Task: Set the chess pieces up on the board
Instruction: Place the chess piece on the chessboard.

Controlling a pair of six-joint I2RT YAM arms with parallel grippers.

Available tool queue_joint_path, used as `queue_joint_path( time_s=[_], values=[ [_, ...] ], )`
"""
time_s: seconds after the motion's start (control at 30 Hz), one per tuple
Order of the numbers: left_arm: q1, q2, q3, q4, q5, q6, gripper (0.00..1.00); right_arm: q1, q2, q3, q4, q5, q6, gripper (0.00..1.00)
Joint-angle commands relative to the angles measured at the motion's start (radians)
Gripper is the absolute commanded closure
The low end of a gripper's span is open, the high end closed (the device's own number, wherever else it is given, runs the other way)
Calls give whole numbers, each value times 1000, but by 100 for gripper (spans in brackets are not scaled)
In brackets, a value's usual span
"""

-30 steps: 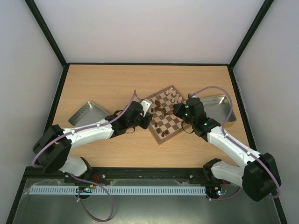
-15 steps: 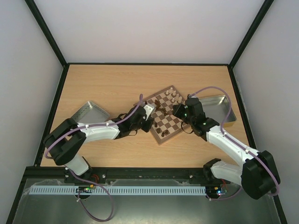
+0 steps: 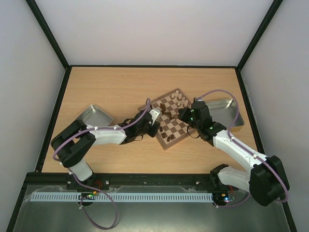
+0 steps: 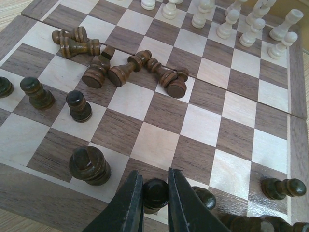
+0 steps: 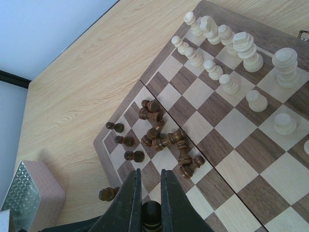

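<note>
1. Left gripper: you have it closed down tight on a dark pawn, pinched by its round head at the near edge of the board.
2. Right gripper: the fingers stand almost together, and you hold a dark figure between them, above the board's right-hand side.
3. The board: you find it at mid-table, turned cornerwise, between the grey tin on the left and the gold-rimmed tin on the right.
4. White pieces: upright, in two rows along the far side.
5. Fallen brown pieces: a loose heap lying on their sides, several touching, toward the board's left part.
6. Standing dark pieces: you see a few upright beside that heap, and one stout piece just left of your left fingers.
7. More dark pieces: along the near rim, to the right of the left gripper.
</note>
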Motion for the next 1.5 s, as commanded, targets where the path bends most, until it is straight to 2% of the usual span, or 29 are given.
queue_joint_path(
  time_s=[0.0,0.13,0.4,0.93,1.47],
  values=[
    [-5,24,17,44,-35,15,89,-3,6,-10,20,18,3,98],
    [-4,33,21,45,-46,11,85,-2,8,-13,23,19,5,98],
    [-4,8,36,9,-16,-10,68,-2,12,-14,31,5,12,98],
    [6,-144,49,-62,10,-90,65,-3,0,-18,46,-14,9,98],
    [139,-249,-26,-21,113,-263,62,-2,20,-25,83,-54,9,98]
  ],
)
